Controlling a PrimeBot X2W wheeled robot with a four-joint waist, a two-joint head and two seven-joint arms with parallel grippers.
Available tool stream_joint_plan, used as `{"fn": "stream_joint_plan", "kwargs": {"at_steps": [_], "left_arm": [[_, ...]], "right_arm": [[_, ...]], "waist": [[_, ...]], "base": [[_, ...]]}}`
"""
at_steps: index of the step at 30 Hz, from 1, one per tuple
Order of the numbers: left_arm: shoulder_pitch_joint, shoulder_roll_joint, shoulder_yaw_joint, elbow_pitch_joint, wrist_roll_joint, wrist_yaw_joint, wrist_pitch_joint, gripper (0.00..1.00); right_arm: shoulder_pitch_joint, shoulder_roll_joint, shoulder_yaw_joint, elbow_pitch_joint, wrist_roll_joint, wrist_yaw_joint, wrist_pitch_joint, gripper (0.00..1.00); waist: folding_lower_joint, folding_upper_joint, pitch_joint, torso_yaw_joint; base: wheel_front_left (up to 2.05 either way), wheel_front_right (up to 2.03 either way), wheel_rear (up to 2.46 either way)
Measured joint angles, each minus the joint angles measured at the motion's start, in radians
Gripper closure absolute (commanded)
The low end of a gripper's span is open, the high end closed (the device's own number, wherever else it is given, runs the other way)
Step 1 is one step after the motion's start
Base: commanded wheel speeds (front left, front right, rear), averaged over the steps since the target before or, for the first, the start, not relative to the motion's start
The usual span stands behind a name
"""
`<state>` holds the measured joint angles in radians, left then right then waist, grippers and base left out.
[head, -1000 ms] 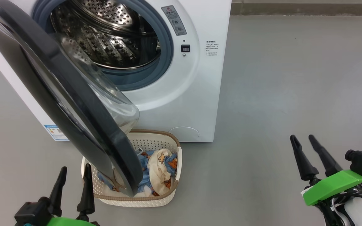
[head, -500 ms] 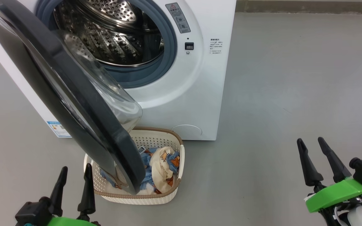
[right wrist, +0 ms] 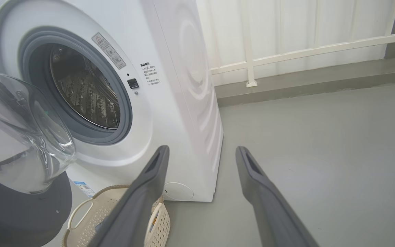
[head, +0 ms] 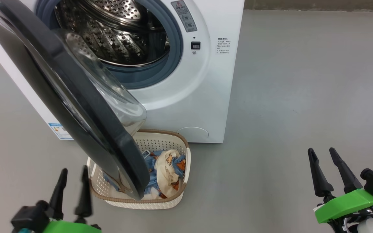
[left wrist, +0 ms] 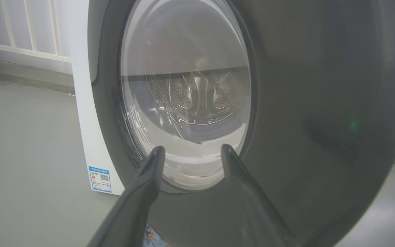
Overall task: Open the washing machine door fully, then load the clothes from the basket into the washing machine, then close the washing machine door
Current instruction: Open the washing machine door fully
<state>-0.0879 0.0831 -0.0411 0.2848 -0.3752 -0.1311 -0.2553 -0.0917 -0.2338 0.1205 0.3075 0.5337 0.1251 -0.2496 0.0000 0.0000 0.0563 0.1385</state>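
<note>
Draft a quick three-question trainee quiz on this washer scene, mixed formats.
1. True or false: in the head view the washing machine door hides part of the basket.
2. Where are the clothes? A) in the drum B) in the basket C) on the floor
3. Fill in: the left hand and right hand both stand ____, holding nothing.
Key: 1 true; 2 B; 3 open.
</note>
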Motion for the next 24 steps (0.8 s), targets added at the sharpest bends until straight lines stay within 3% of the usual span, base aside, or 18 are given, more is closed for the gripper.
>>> {"fn": "stream_joint_plan", "kwargs": {"at_steps": [6, 13, 21, 24], "left_arm": [[-0.017, -0.012, 0.082, -0.063, 0.001, 0.002, 0.000, 1.00], [-0.018, -0.030, 0.117, -0.316, 0.068, 0.035, 0.000, 1.00], [-0.020, -0.038, -0.090, -0.556, 0.105, 0.045, 0.031, 1.00], [-0.045, -0.038, -0.182, -0.559, 0.098, 0.045, 0.055, 1.00]], "right_arm": [[0.000, 0.006, -0.005, -0.006, -0.013, 0.000, 0.000, 0.00], [0.001, 0.009, -0.010, -0.010, -0.034, 0.000, 0.000, 0.00], [0.001, 0.012, -0.012, -0.015, -0.041, 0.000, 0.000, 0.00], [0.000, 0.012, -0.016, -0.015, -0.041, 0.000, 0.000, 0.00]], "waist": [[0.0000, 0.0000, -0.001, 0.003], [0.0000, 0.0000, 0.004, 0.011], [0.0000, 0.0000, 0.018, 0.009], [0.0000, 0.0000, 0.026, 0.009]], "base": [[0.00, 0.00, 0.00], [0.00, 0.00, 0.00], [0.00, 0.00, 0.00], [0.00, 0.00, 0.00]]}}
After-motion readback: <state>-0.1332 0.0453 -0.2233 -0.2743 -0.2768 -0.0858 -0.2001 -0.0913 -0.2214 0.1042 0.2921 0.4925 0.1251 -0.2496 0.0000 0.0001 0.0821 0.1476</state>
